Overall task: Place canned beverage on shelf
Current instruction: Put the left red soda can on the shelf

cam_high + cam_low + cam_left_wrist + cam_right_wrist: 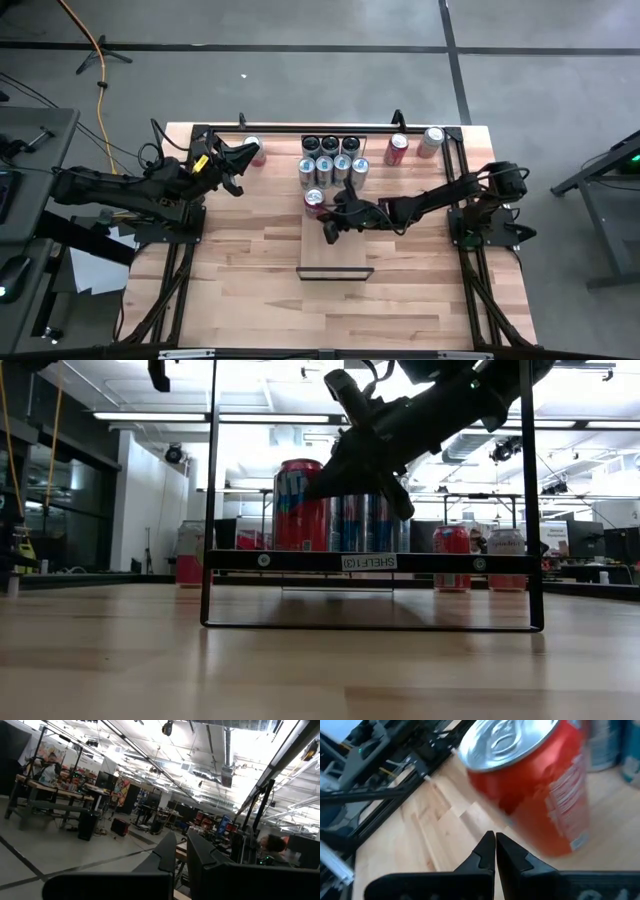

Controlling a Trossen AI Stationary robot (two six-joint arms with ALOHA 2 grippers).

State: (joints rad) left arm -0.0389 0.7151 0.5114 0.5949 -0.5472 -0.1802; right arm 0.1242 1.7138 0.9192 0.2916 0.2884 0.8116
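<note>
The shelf (337,255) is a pale plank with dark end frames, lying in the table's middle. Several silver and dark-topped cans (330,160) stand on its far end. A red can (314,198) stands upright on the plank just nearer, and shows large in the right wrist view (530,785). My right gripper (493,837) is shut, beside this can on its near side (328,225). My left gripper (181,847) is shut and raised near another red can (257,150) at the table's far left. That can does not show in its wrist view. My right gripper's shut fingertips (487,842) stand near the red can's upper side wall, slanting down from the table's right and near side. I cannot tell whether they touch it. The can stands on the shelf plank.
A red can (397,148) and a silver can (431,140) stand at the table's far right. Dark frame rails (460,150) run along the table's left, right and far sides. The shelf's near half and the tabletop (250,270) around it are bare wood.
</note>
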